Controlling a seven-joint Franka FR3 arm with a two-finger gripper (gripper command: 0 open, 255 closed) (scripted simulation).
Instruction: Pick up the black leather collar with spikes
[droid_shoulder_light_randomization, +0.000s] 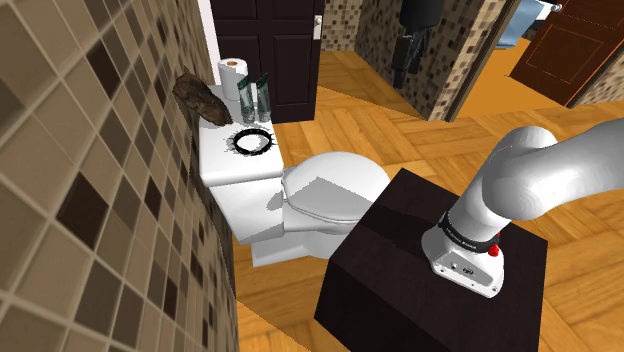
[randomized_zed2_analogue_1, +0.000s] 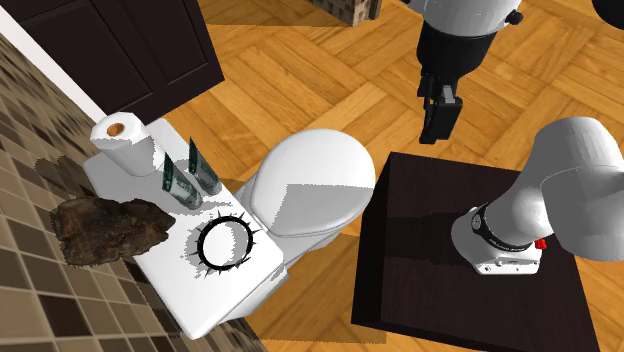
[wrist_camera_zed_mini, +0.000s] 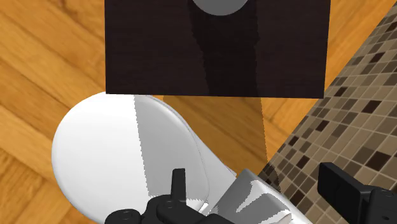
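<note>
Spiked black collar (droid_shoulder_light_randomization: 251, 141) on toilet tank (droid_shoulder_light_randomization: 232, 172), bottles (droid_shoulder_light_randomization: 252, 98), tp roll (droid_shoulder_light_randomization: 233, 72), rock (droid_shoulder_light_randomization: 200, 97) close

I saw the arm (droid_shoulder_light_randomization: 545, 170) rise from its base and bend over high. The gripper (randomized_zed2_analogue_1: 438, 132) hung pointing down, its two fingers (wrist_camera_zed_mini: 179, 184) standing apart and clasping nothing.

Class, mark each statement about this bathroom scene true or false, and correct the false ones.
1. The spiked collar lies on the toilet's tank lid. True.
2. The hand is shut on the collar. False: it hangs open, well apart from the collar.
3. The toilet's seat lid is down. True.
4. The paper roll lies on the floor. False: it stands upright on the tank lid.
</note>
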